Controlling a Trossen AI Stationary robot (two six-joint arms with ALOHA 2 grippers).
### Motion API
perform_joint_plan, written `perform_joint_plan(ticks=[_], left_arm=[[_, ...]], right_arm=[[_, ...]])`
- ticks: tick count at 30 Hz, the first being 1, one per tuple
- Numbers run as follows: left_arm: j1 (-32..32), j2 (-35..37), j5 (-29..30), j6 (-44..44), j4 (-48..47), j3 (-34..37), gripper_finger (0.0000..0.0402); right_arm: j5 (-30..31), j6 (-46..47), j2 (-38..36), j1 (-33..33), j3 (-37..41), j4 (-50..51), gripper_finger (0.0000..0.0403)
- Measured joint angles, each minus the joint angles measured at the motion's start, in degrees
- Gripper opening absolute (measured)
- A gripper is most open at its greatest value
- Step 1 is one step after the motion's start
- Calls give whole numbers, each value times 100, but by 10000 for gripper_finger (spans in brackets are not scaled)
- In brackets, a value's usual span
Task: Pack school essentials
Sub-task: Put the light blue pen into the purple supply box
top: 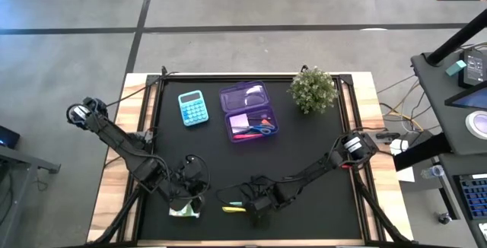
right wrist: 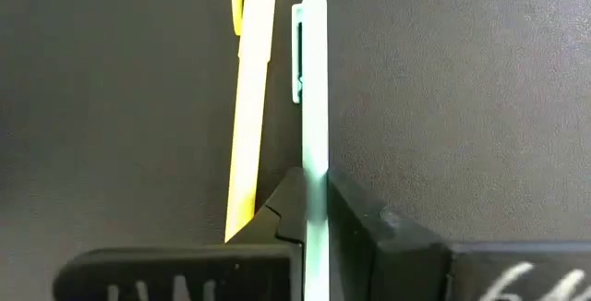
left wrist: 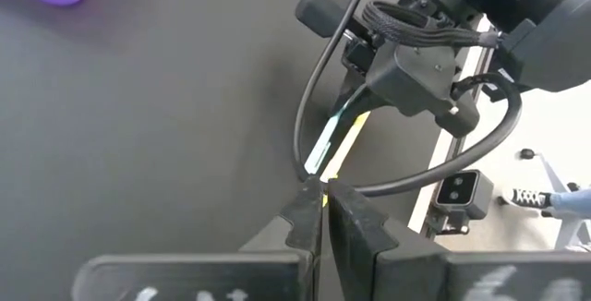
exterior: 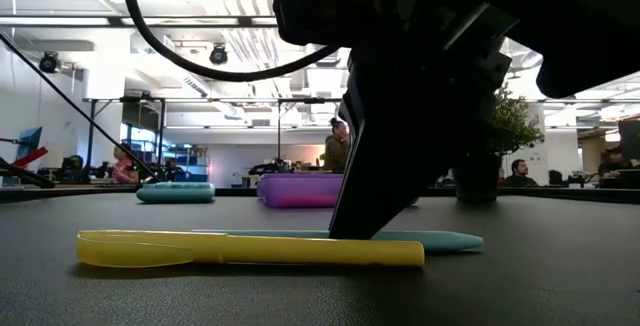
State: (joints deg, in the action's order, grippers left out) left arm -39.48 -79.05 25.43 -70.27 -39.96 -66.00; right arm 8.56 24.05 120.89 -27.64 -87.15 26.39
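Note:
A pale teal pen [right wrist: 314, 79] and a yellow pen [right wrist: 251, 107] lie side by side on the black mat near the table's front edge. My right gripper [right wrist: 314, 204] is down on the mat and shut on the teal pen; the yellow pen [exterior: 250, 250] lies free just beside it. To the left my left gripper [left wrist: 323, 213] hangs shut above the mat with nothing between its fingers. In the high view a small green-and-white packet [top: 185, 212] lies right beside it. My right gripper pinches the teal pen's barrel [right wrist: 314, 176] between its two fingers, on the stretch away from the clip end. The fingers [exterior: 350, 221] slant down from above and from the table's right. The pen [exterior: 440, 239] lies flat on the mat.
An open purple case [top: 249, 112] holding blue-handled scissors and pens sits at the mat's far middle. A teal calculator [top: 193, 108] lies to its left and a potted plant [top: 313, 90] stands to its right. Bare mat lies between the case and the grippers.

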Motion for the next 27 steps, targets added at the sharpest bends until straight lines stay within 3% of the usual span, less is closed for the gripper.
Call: perform_joint_plan(ticks=[12, 27], left_arm=[[0, 0, 2, 10, -1, 0, 4], [0, -2, 42, 185, -13, 2, 4]], right_arm=[[-178, -122, -329, 116, 36, 107, 14], [-118, -941, -1303, 1046, 32, 363, 13]])
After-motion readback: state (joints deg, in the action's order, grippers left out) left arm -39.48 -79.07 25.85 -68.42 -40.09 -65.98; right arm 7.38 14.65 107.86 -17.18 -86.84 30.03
